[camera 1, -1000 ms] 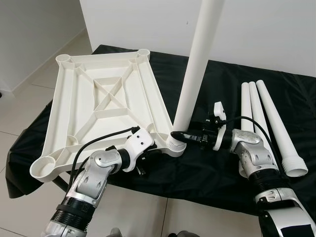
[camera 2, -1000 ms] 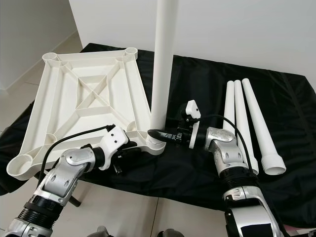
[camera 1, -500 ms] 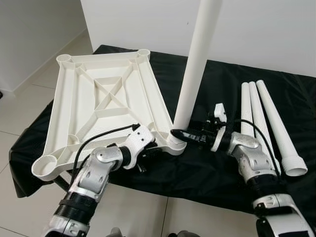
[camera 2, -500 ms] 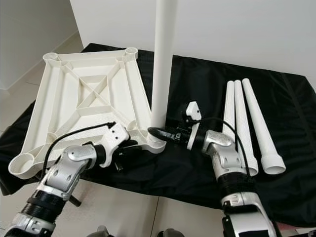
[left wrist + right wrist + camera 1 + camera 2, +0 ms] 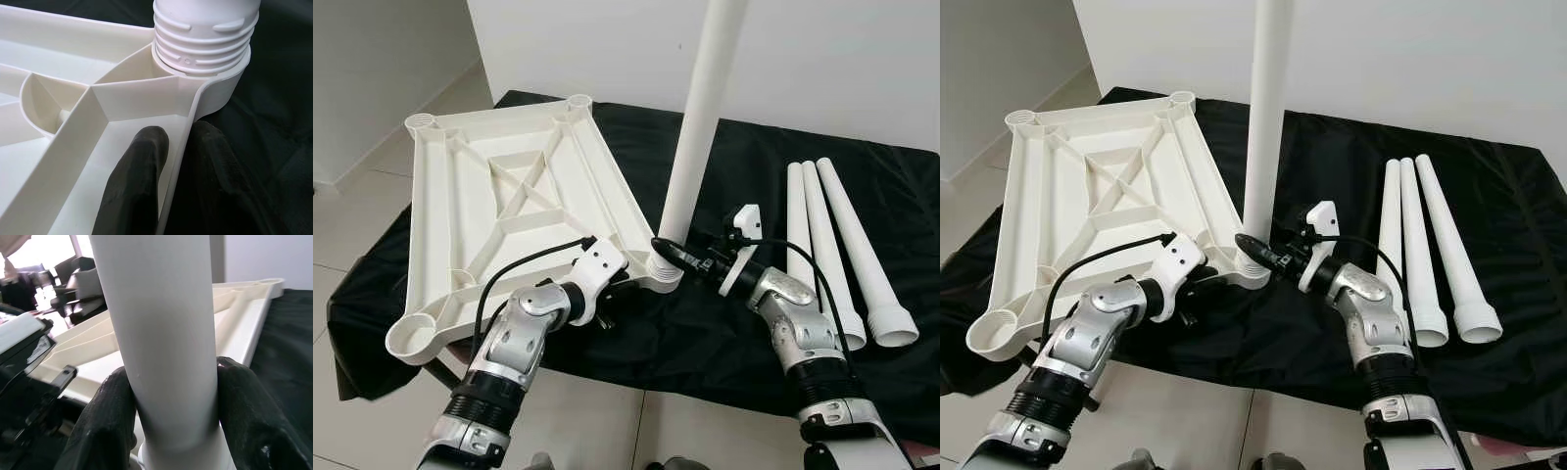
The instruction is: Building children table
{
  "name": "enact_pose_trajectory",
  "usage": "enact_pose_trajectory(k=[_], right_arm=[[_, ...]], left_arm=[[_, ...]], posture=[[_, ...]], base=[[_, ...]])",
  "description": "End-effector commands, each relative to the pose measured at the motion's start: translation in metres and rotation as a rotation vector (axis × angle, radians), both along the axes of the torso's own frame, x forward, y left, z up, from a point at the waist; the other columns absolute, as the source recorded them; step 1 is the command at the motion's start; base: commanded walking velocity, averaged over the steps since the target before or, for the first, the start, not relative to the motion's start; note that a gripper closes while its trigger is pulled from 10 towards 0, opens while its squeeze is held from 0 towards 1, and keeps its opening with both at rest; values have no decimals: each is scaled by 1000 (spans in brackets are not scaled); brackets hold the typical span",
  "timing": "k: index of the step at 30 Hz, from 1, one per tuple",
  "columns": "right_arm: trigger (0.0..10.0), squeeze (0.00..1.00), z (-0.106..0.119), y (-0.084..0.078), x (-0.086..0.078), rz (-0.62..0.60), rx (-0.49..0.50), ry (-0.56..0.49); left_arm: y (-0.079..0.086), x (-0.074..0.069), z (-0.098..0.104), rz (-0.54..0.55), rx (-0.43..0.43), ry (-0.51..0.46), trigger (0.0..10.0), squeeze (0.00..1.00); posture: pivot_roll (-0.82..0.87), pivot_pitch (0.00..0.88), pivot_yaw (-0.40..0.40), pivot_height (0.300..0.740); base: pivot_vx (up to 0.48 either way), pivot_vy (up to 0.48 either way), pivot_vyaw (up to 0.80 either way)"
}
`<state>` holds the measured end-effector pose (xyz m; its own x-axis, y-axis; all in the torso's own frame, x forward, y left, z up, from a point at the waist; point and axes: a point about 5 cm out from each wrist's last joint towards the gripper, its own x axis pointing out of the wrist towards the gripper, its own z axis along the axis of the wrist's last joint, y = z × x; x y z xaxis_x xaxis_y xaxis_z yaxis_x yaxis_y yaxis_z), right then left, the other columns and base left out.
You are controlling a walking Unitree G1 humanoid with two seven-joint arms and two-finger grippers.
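The right claw (image 5: 664, 249) clamps the smooth white leg (image 5: 697, 127) low down, where it stands upright in the tabletop's (image 5: 499, 206) near corner socket. The left claw (image 5: 171, 161) pinches that ribbed plastic tabletop's rim just beside it. Both forearms reach inward. Three spare legs (image 5: 837, 250) lie close together on the black-draped worktop (image 5: 724, 338).
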<state>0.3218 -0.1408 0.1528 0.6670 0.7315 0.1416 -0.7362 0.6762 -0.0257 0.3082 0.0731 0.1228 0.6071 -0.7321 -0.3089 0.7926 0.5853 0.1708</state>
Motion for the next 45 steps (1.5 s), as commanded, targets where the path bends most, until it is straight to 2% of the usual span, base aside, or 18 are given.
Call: enact_pose_trajectory(k=[1, 7, 14, 15, 18, 19, 23, 24, 28, 37, 38, 39, 40, 41, 42, 43, 44, 45], right_arm=[[0, 0, 10, 8, 0, -42, 58, -44], [0, 0, 7, 19, -3, -170, 73, -51], [0, 0, 6, 28, -7, -249, 110, -37], [0, 0, 6, 31, -8, -304, 121, -39], [0, 0, 7, 32, -8, -332, 125, -42], [0, 0, 9, 36, -10, -383, 134, -47], [0, 0, 10, 39, -11, -413, 145, -41], [0, 0, 14, 41, -12, -488, 147, -50], [0, 0, 16, 44, -14, -575, 138, -59], [0, 0, 13, 48, -16, -652, 139, -32], [1216, 0, 13, 48, -16, -653, 130, -36], [1216, 0, 13, 48, -16, -653, 130, -36], [5882, 0, 12, 47, -16, -663, 125, -25], [5882, 0, 12, 47, -16, -674, 121, -16], [10000, 0, 11, 47, -16, -680, 119, -10], [10000, 0, 11, 47, -16, -680, 119, -10], [10000, 200, 11, 49, -16, -663, 120, 1], [10000, 1000, 11, 49, -17, -638, 125, -5]], left_arm=[[8, 7, -13, 247, 20, -27, 10000, 0], [9, 13, -10, 333, -3, -69, 10000, 0], [4, 15, -9, 365, -8, -83, 10000, 0], [0, 15, -10, 381, -7, -89, 10000, 0], [-2, 15, -11, 386, -7, -92, 10000, 0], [-8, 14, -13, 397, 0, -99, 10000, 0], [-10, 14, -14, 405, 7, -107, 10000, 0], [-14, 15, -14, 426, -8, -107, 10000, 0], [-17, 17, -14, 447, -15, -106, 10000, 0], [-18, 18, -13, 457, -20, -107, 10000, 0], [-18, 18, -13, 455, -17, -108, 10000, 0], [-18, 18, -13, 455, -17, -108, 10000, 0], [-18, 18, -14, 453, -17, -108, 10000, 0], [-18, 19, -14, 452, -16, -107, 10000, 0], [-18, 19, -14, 452, -17, -107, 10000, 0], [-18, 19, -14, 452, -17, -107, 10000, 0], [-16, 20, -14, 453, -18, -103, 10000, 0], [-15, 20, -14, 447, -13, -106, 10000, 0]], posture=[[-46, 0, -12, 740], [-46, 0, -10, 740], [-46, 1, -9, 740], [-48, 1, -7, 740], [-48, 1, -7, 740], [-48, 0, -6, 740], [-48, 0, -6, 740], [-48, 0, -8, 740], [-47, 0, -8, 740], [-47, 0, -5, 740], [-49, 0, -4, 740], [-49, 0, -4, 740], [-49, 0, -4, 740], [-49, 0, -4, 740], [-49, 0, -4, 740], [-49, 0, -4, 740], [-49, 0, -6, 740], [-50, 0, -7, 740]], base=[[0, 0, 0], [0, 0, 0], [0, 0, 0], [0, 0, 0], [0, 0, 0], [0, 0, 0], [0, 0, 0], [0, 0, 0], [0, 0, 0], [0, 0, 0], [0, 0, 0], [0, 0, 0], [0, 0, 0], [0, 0, 0], [0, 0, 0], [0, 0, 0], [0, 0, 0], [0, 0, 0]])
